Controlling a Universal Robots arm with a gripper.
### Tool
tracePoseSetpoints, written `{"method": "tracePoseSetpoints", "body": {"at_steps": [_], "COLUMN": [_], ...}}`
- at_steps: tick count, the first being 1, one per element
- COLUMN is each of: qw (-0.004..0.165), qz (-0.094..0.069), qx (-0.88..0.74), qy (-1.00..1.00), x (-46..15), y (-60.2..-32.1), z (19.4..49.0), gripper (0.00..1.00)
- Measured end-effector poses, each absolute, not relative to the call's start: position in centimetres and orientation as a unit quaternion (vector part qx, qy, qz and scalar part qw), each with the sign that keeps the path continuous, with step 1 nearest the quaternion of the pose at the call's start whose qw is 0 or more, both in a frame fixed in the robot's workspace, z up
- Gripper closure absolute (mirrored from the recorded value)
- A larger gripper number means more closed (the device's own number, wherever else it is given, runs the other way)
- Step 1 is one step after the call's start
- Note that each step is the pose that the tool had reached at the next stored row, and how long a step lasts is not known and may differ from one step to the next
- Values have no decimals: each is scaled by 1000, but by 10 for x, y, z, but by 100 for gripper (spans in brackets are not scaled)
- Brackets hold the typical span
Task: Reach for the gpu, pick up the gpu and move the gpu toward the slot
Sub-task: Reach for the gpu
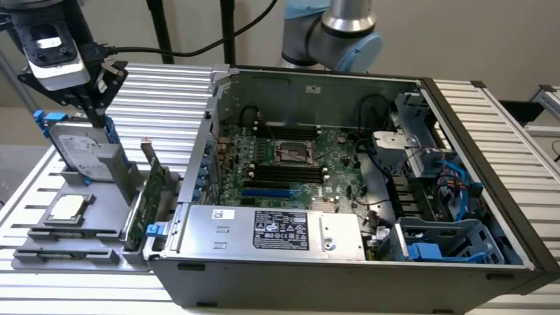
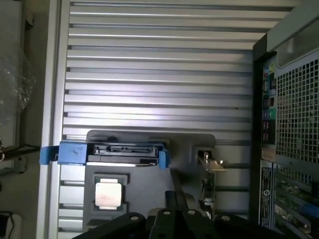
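Note:
The gpu (image 1: 155, 187) is a thin green card standing on edge in the grey holder (image 1: 96, 252), beside the open computer case's side wall. In the wrist view the gpu (image 2: 206, 175) appears narrow and edge-on with its silver bracket end. My gripper (image 1: 94, 117) hangs up at the exterior view's left, shut with nothing in it, its tips just over the top edge of the silver hard drive (image 1: 80, 154), apart from the gpu. The dark fingers (image 2: 177, 198) point down between the hard drive (image 2: 118, 151) and the gpu. A blue slot (image 1: 267, 194) lies on the motherboard.
A square silver processor chip (image 1: 70, 207) lies in the holder near the front. The open computer case (image 1: 490, 216) takes up the exterior view's middle and right, with its power supply (image 1: 271, 230) in front. Ribbed metal table (image 1: 166, 92) runs behind the holder.

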State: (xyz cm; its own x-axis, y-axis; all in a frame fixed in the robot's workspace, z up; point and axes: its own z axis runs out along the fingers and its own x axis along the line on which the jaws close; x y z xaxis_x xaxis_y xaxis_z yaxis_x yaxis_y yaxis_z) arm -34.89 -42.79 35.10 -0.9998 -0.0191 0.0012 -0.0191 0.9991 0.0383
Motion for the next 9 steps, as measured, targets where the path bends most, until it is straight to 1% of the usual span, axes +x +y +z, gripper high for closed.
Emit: {"method": "tracePoseSetpoints", "body": {"at_steps": [9], "qw": [1], "qz": [-19], "qx": [10], "qy": [-1000], "x": [-336], "y": [-458], "z": [350], "gripper": [89]}}
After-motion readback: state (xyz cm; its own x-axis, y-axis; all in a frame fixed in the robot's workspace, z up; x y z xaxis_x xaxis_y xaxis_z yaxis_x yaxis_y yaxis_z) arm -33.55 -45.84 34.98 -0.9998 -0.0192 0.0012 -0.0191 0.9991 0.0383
